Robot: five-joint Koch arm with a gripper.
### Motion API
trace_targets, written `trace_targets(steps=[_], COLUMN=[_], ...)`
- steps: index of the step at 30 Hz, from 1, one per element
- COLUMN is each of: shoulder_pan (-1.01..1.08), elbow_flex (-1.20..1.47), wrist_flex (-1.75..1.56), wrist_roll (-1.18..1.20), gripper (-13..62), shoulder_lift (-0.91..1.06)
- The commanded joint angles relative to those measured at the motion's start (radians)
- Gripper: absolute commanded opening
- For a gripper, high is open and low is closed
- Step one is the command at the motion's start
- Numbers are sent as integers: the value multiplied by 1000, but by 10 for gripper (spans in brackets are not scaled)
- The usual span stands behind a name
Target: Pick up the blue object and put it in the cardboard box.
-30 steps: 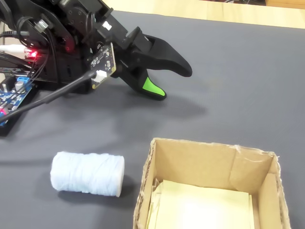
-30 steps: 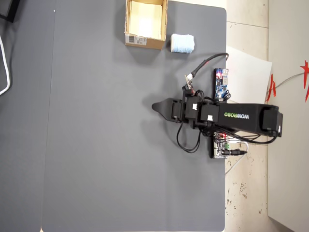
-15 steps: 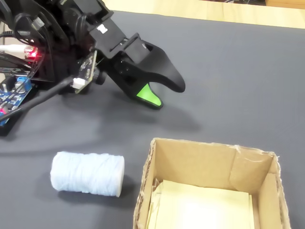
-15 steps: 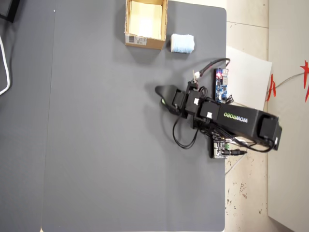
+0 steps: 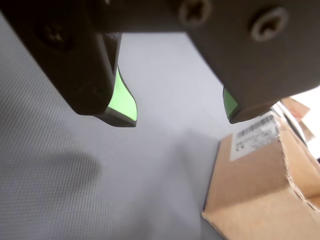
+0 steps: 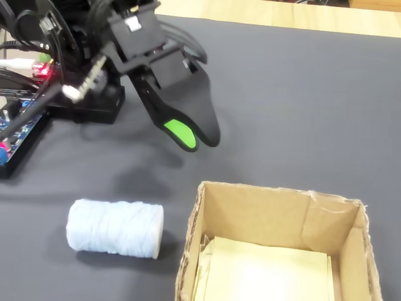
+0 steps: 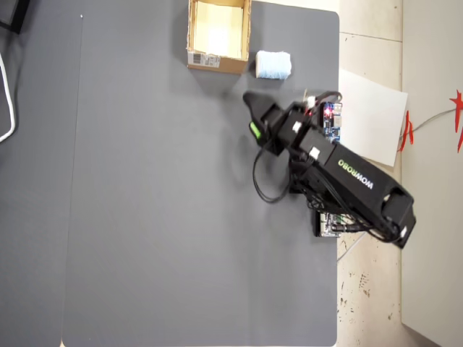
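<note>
Nothing is done yet: my gripper (image 6: 199,142) hangs open and empty, the blue object (image 6: 115,227) lies at eight o'clock, outside the box (image 6: 192,232).

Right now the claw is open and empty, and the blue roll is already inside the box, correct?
Not quite. The claw is open and empty, but the blue roll lies on the mat beside the box, not inside it; the fixed view shows this.
</note>
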Motion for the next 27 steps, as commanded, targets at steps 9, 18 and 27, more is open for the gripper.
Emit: trace_targets(steps=[9, 18, 27], shoulder_pan=[190, 278, 350], elbow_flex=[-295, -456, -555], wrist_flex=[176, 278, 327], wrist_roll=[-26, -26, -26], gripper=[330, 330, 330], shoulder_lift=[-178, -344, -474])
